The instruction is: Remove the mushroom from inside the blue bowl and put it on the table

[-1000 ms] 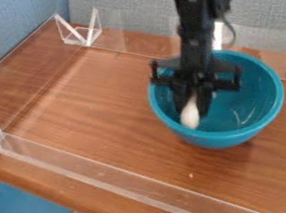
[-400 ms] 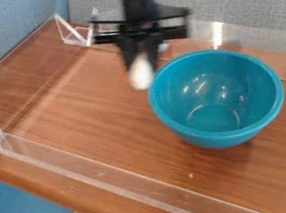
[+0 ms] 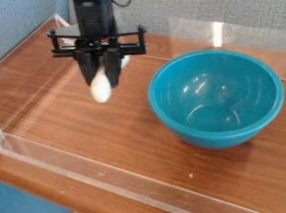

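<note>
In the tool [image 3: 99,73], rounded pale mushroom [image 3: 100,88]

Even, soft indoor light, moderately bright. Low resolution, whole picture slightly soft. Bowl [image 3: 218,97] glossy, small white highlights on inner wall. Table [image 3: 64,100] shows faint sheen, wood grain smeared. Acrylic walls [image 3: 128,171] catch pale glare along edges. Gripper [image 3: 99,83] dark, detail lost; mushroom [image 3: 101,87] blurred, near blown-out white. Shadows weak, diffuse.
</note>
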Available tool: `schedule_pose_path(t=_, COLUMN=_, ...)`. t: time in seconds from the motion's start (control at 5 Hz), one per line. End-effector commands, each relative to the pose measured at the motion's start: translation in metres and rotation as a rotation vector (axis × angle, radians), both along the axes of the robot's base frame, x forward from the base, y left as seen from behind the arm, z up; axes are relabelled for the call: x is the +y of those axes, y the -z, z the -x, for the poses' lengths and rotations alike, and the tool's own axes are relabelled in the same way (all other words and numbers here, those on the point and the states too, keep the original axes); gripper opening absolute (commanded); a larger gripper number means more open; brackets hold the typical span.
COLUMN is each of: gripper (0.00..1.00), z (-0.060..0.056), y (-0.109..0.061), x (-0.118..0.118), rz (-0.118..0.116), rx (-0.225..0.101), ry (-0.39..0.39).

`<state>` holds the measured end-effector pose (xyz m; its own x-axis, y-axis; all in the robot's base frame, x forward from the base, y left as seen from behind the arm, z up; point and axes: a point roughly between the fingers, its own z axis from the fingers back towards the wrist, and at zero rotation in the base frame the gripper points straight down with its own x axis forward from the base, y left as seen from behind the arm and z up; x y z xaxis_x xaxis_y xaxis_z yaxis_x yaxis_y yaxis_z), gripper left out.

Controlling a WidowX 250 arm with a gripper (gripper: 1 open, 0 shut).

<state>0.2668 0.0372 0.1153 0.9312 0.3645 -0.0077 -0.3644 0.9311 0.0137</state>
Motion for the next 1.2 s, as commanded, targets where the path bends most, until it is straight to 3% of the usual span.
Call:
schedule_pose_path(t=0.0, gripper=0.00, z=-0.006, y=-0.001, x=-0.005, rz=-0.022, rx=-0.023, ry=-0.051)
schedule_pose_path(t=0.2, gripper=0.00, z=-0.009, y=0.010, x=-0.010, rz=-0.036, rx=-0.005, ry=-0.097)
schedule_pose_path(t=0.4, gripper=0.00, z=-0.008, y=0.032, x=0.010, rz=-0.056, rx=0.009, ry=-0.118)
schedule_pose_path(t=0.8, gripper=0.00, z=0.001, y=0.074, x=0.029, rz=-0.082, rx=0.045, ry=-0.171)
schedule_pose_path(t=1.0, gripper=0.00, z=0.010, y=0.085, x=0.031, rz=-0.089, rx=0.054, ry=-0.179)
